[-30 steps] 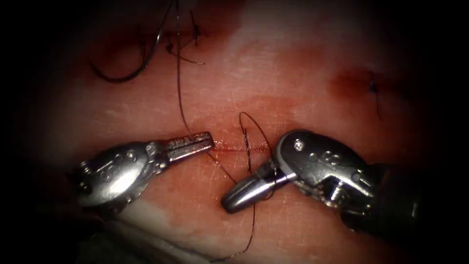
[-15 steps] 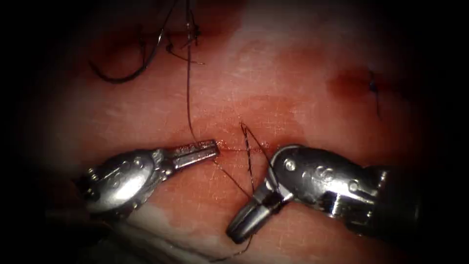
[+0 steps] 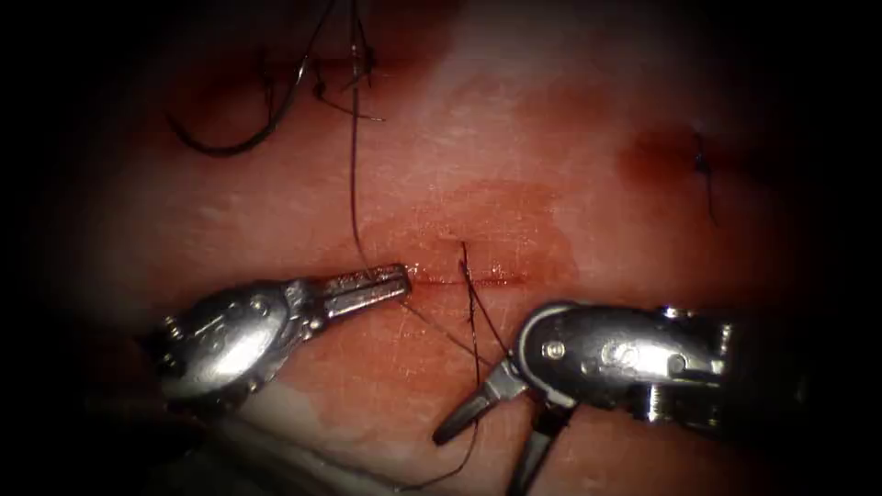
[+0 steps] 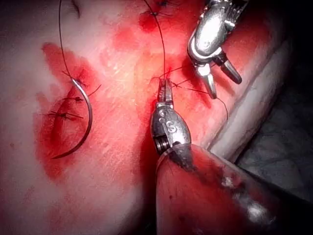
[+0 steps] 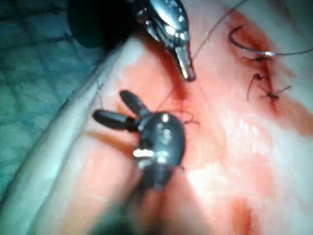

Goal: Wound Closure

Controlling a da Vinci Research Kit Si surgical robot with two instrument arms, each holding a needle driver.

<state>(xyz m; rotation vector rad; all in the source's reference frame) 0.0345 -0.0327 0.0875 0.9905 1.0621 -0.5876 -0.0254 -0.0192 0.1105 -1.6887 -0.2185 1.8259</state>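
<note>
Left tool (image 3: 372, 287): fingers closed on thread (image 3: 352, 184) at left end of cut (image 3: 459, 278).
Right tool (image 3: 491, 427): fingers spread wide below cut, holding nothing.
Needle (image 3: 234, 138): lying free on tissue (image 3: 514, 119), well up-left of cut, by older stitches.
Risk: loose thread strands (image 3: 473, 317) lie by open fingers, so snagging one could loosen stitch; hard left pull could tear cut edge.

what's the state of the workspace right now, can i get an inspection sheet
surface: pink pork-belly tissue, short red cut, red fluid around it
job's things: curved steel needle lies on the tissue, left of the cut, held by neither tool; thin dark thread crosses the cut
clutter: cut thread ends at finished stitches
grippers: left tool shut on the thread at the cut's left end; right tool open, holds nothing
cables: nothing seen
surroundings: teal textured mat
</note>
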